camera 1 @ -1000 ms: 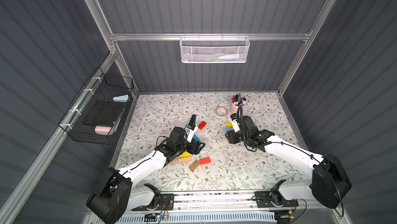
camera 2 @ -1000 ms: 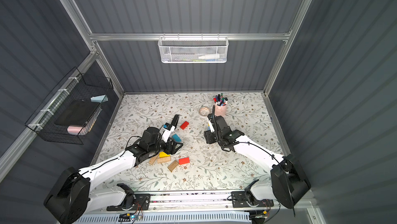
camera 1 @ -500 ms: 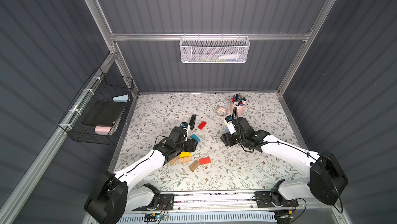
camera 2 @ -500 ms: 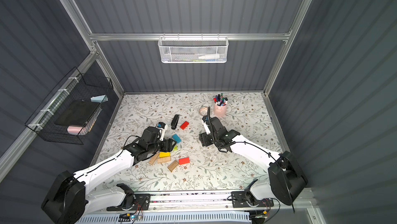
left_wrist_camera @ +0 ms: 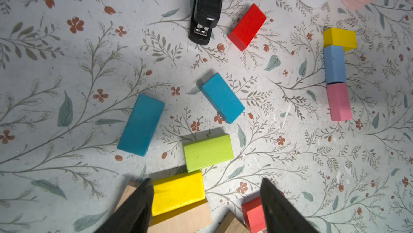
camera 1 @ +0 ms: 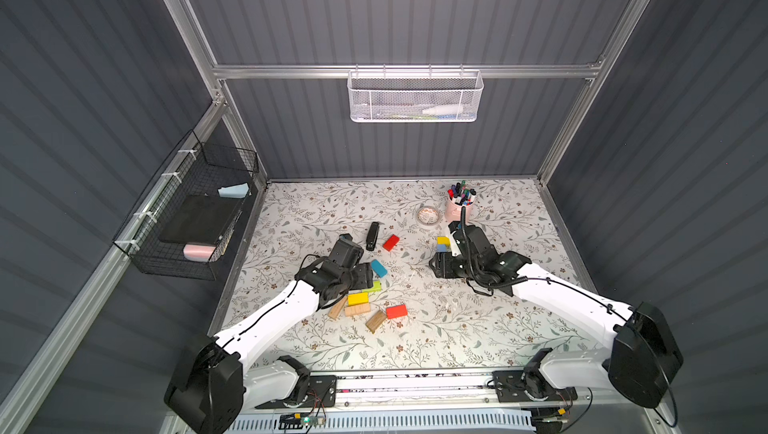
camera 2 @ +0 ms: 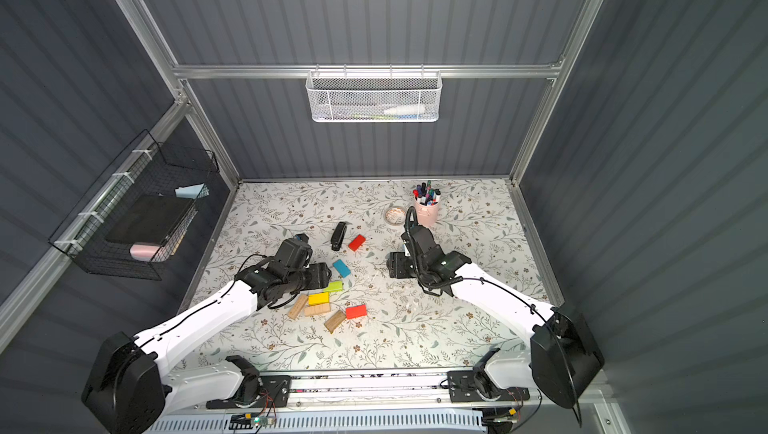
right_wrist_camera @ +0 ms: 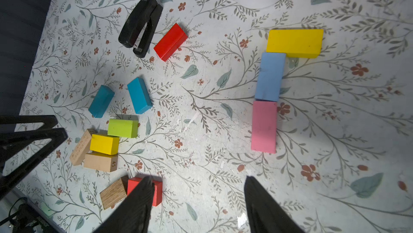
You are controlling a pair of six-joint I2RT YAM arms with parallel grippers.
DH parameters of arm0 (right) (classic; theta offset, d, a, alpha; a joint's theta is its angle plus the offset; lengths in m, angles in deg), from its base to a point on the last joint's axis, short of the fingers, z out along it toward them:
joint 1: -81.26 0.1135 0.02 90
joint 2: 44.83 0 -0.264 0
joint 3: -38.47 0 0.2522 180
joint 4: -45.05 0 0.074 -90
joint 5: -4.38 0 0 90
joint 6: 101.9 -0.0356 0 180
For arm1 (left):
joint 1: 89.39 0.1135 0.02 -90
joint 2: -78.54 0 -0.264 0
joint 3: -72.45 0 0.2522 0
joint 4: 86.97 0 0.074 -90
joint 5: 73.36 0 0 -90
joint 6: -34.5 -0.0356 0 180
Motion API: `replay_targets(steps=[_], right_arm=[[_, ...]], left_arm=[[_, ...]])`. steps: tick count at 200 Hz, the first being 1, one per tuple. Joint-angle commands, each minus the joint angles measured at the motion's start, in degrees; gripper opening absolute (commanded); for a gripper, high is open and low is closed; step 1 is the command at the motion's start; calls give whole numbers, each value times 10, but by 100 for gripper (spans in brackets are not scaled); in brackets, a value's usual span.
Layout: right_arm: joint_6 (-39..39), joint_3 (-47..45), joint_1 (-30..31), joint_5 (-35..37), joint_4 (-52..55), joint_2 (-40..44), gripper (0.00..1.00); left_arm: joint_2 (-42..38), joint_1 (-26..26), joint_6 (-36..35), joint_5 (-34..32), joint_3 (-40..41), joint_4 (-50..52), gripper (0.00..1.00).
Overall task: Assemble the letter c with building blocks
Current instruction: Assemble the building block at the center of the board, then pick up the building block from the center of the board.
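Above the tabletop [camera 1: 478, 328]: left gripper [left_wrist_camera: 205, 180] and right gripper [right_wrist_camera: 198, 178], both gaping, empty. Seen whole only from the wrists: yellow wooden brick [right_wrist_camera: 294, 42], light-blue wooden brick [right_wrist_camera: 270, 76], pink wooden brick [right_wrist_camera: 263, 127], touching, near the middle of the tabletop; pink one hidden from above. Holding markers [camera 1: 460, 194]: pink cup [camera 1: 455, 213]. Holding perhaps a bottle [camera 1: 442, 110]: white mesh basket [camera 1: 374, 95].

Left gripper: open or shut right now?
Open. The left gripper shows in its wrist view with fingers wide apart, nothing clamped between them.

Yellow block [right_wrist_camera: 295, 42], light blue block [right_wrist_camera: 270, 76], pink block [right_wrist_camera: 263, 127] touching in a bent line, lime block [right_wrist_camera: 122, 128] flat among scattered others
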Motion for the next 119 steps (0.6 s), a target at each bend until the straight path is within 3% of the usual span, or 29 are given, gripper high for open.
replay_targets(steps=[1,34,119], right_arm=[[-20,4,4,1,31,2,68],[-22,-10,4,13,17,5,68],[-24,-17,3,49,26,14,69]], left_arm=[[20,-10,35,-15,-22,24,73],[68,-38,52,-52,-48,46,73],[154,-63,66,-61,-84,54,74]])
